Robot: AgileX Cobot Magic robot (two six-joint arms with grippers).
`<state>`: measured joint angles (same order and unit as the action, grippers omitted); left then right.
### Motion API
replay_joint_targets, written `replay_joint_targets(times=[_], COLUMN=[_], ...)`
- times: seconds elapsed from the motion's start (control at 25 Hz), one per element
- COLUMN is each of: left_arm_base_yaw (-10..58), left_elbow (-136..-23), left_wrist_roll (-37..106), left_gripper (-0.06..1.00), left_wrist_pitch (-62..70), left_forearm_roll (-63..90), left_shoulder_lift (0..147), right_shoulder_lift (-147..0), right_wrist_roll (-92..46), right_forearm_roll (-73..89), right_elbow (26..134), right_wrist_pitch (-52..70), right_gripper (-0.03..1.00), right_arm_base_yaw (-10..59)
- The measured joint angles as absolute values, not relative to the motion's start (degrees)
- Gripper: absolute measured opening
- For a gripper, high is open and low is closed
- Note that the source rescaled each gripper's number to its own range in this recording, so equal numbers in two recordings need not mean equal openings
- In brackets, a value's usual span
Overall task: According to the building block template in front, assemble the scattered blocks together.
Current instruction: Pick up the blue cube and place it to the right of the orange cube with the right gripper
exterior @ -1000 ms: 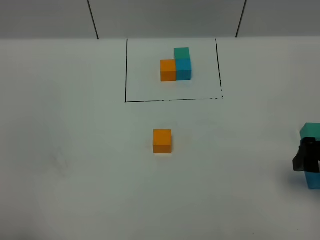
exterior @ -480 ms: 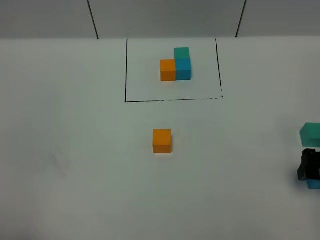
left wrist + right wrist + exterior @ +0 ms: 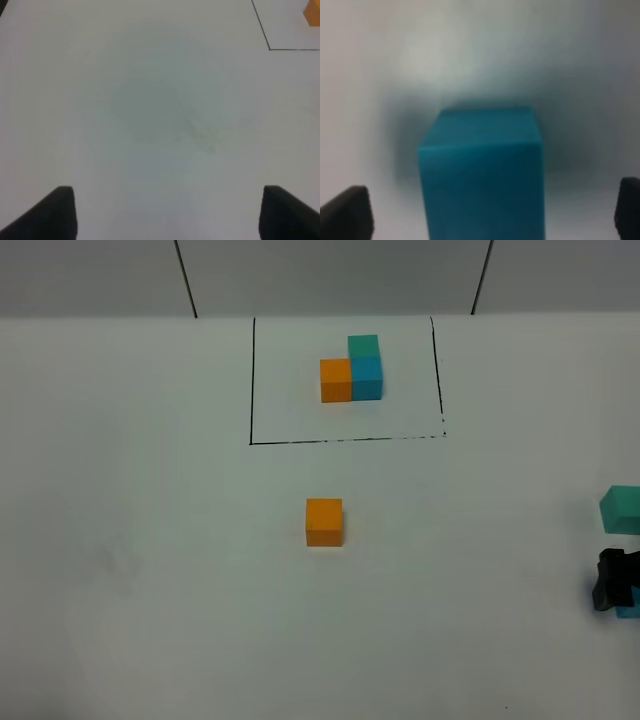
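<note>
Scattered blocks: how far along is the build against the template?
Done: nothing joined; orange cube, teal-green cube and blue cube lie apart. In hand: the right tool stands open around the blue cube, not gripping. Remaining: grasp it, then group all three like the template. The left tool is open, empty.

The high camera looks down over the table (image 3: pixel 150 590) toward the building block template (image 3: pixel 352 370). Left wrist looks across it from well above, sharing the drawn frame corner (image 3: pixel 270 48); right wrist sits blurringly close on the blue cube (image 3: pixel 482 175)

Orange block (image 3: pixel 324 521); teal-green block (image 3: pixel 622 508); blue block (image 3: pixel 482 175).
</note>
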<state>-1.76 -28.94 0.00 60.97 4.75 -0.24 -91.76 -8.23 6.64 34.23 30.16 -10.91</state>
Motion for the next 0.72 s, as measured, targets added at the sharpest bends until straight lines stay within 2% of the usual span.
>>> replay_joint_targets(times=[0.12, 0.28, 0.4, 0.48, 0.52, 0.72], left_arm_base_yaw=[-1.76, -1.76, -1.76, -1.76, -1.76, -1.76], left_elbow=[-28.94, -28.94, -28.94, -28.94, -28.94, -28.94], left_wrist_roll=[0.00, 0.00, 0.00, 0.00, 0.00, 0.00], left_gripper=[0.59, 0.59, 0.59, 0.59, 0.59, 0.59], left_wrist_pitch=[60.97, 60.97, 60.97, 60.97, 60.97, 60.97], left_forearm_roll=[4.75, 4.75, 4.75, 4.75, 4.75, 4.75], left_shoulder_lift=[-0.24, -0.24, -0.24, -0.24, -0.24, -0.24], right_shoulder_lift=[-94.04, -95.88, -96.17, -96.17, -96.17, -96.17], right_wrist_roll=[-8.27, -8.14, -8.10, -8.10, -8.03, -8.34], right_forearm_roll=[6.69, 6.79, 6.75, 6.75, 6.75, 6.62], right_elbow=[34.23, 34.23, 34.48, 35.81, 36.54, 40.31], right_wrist_pitch=[29.21, 29.18, 29.48, 30.73, 31.71, 36.52], right_gripper=[0.89, 0.70, 0.40, 0.06, 0.00, 0.01], right_arm_base_yaw=[-10.91, -10.91, -10.91, -10.91, -10.91, -10.40])
